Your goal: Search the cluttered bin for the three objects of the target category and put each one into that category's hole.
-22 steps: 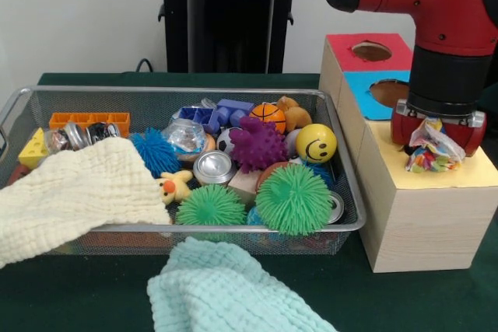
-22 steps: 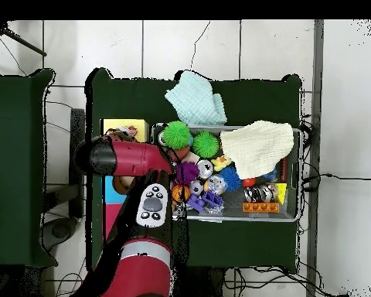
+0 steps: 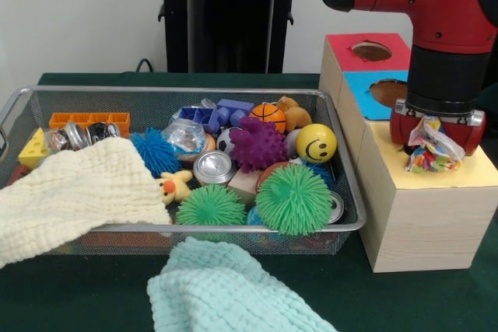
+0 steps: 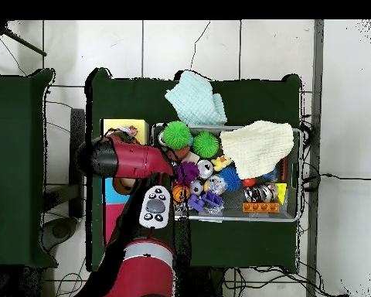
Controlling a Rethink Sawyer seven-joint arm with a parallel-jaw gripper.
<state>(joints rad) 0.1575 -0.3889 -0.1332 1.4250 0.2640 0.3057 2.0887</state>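
My gripper (image 3: 429, 139) is shut on a polka-dot bag (image 3: 433, 150), white with coloured dots. It holds the bag just above the yellow top panel (image 3: 476, 170) of the pale wooden box. The bag and gripper hide the yellow hole. In the overhead view the red arm (image 4: 131, 158) covers the gripper, and only part of the yellow panel (image 4: 125, 126) shows. The wire-mesh bin (image 3: 233, 228) lies to the left of the boxes, full of toys; it also shows in the overhead view (image 4: 243, 219). No other polka-dot bag shows in the bin.
A cream waffle cloth (image 3: 74, 192) drapes over the bin's left front corner. A mint-green cloth (image 3: 226, 293) lies on the table in front of the bin. The blue-topped hole (image 3: 387, 91) and the red-topped hole (image 3: 371, 50) lie behind the yellow panel. Green spiky balls (image 3: 294, 198) fill the bin's front.
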